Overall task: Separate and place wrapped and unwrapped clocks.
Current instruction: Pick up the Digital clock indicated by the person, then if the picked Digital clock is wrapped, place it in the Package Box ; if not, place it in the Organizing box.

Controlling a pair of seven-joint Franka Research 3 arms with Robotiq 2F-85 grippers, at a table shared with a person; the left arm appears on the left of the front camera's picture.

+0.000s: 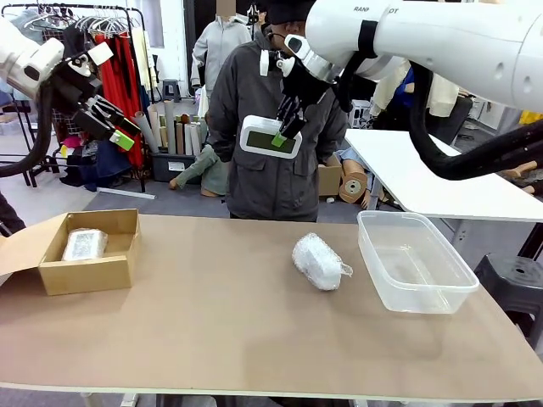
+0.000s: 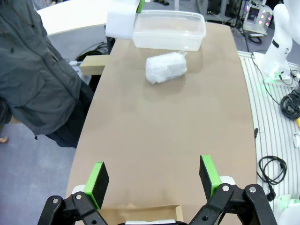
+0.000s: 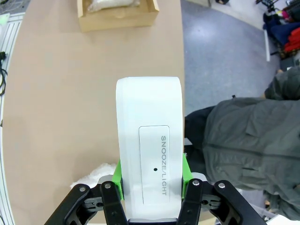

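Note:
The bare white clock with its dark screen hangs high above the table's far edge, in front of a person. My right gripper is shut on it. In the right wrist view the clock stands between the green pads, my right gripper closed around its top. One bubble-wrapped clock lies mid-table; it is also in the left wrist view. A second wrapped clock lies in the cardboard box. My left gripper is raised at the far left, open and holding nothing.
The brown cardboard box sits at the table's left with its flap open. At the right stands a clear plastic tub with nothing in it. A person in a dark jacket stands at the far edge. Bare tabletop stretches along the front.

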